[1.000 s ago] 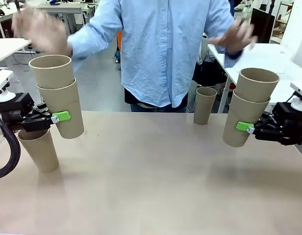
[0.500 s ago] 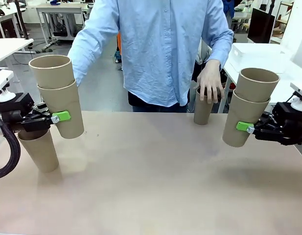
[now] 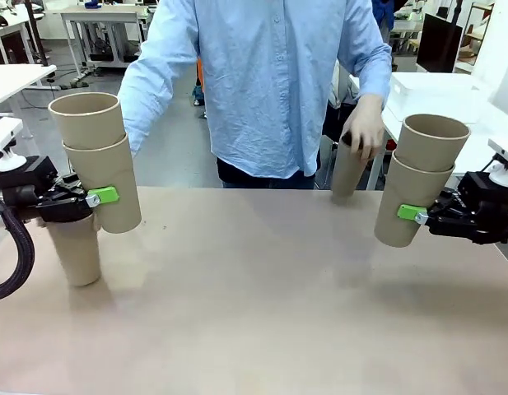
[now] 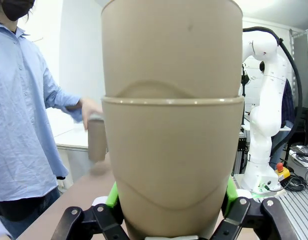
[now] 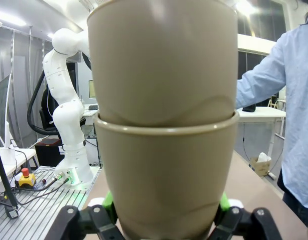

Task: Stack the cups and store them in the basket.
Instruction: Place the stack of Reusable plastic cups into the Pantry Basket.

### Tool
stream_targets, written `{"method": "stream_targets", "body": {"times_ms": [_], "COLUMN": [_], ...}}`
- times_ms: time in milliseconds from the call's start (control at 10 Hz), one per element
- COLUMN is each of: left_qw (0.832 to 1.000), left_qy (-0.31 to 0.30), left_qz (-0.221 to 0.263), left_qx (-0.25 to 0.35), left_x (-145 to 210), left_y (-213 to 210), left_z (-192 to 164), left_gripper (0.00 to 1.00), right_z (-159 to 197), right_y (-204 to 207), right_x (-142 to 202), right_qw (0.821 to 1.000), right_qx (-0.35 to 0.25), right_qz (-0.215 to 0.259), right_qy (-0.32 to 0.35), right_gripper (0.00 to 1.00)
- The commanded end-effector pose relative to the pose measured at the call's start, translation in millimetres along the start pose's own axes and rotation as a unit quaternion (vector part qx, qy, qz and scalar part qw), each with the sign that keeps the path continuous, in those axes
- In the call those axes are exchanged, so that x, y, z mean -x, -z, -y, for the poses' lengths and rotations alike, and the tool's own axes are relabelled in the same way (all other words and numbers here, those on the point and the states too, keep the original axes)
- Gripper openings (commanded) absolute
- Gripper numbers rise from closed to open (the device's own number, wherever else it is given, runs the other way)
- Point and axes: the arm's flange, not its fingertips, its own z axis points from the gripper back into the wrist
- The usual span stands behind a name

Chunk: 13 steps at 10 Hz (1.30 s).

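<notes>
My left gripper point(image 3: 89, 200) is shut on the lower of two nested tan cups point(image 3: 101, 169), held above the table at the left. The left wrist view has this stack point(image 4: 171, 125) right between the green pads point(image 4: 112, 196). A single cup point(image 3: 74, 253) stands on the table just behind and below it. At the right, my right gripper point(image 3: 417, 214) is shut on another two-cup stack point(image 3: 422, 181), close up in the right wrist view point(image 5: 163, 125). The person's hand point(image 3: 365, 132) holds one more cup point(image 3: 349, 173) off the far edge. The basket is out of view.
The person in a light blue shirt point(image 3: 270, 82) stands at the far side of the table point(image 3: 254, 296), one arm reaching down behind the left stack. White tables and other furniture lie beyond.
The person's hand came down onto the far cup, gripped it and lifted it, tilted, toward the right stack. The single cup at the left now stands straighter. Both grippers have held still.
</notes>
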Motion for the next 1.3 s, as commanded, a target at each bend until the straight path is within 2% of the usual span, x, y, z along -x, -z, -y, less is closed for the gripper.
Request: {"method": "stream_targets", "body": {"times_ms": [0, 1200], "left_qw": [1.000, 1.000], "left_qy": [0.007, 0.007], "left_qz": [0.001, 0.001], "left_qx": [0.001, 0.001], "left_x": [-1.9, -1.9], "left_y": [0.2, 0.2], "left_z": [0.4, 0.4], "left_gripper": [0.86, 0.86], "right_z": [-0.1, -0.1], "right_y": [0.2, 0.2], "right_x": [-3.0, -3.0], "right_qw": [1.000, 1.000], "right_qx": [0.000, 0.000], "right_qz": [0.001, 0.001], "right_qy": [-0.005, -0.005], "right_gripper": [0.85, 0.85]}}
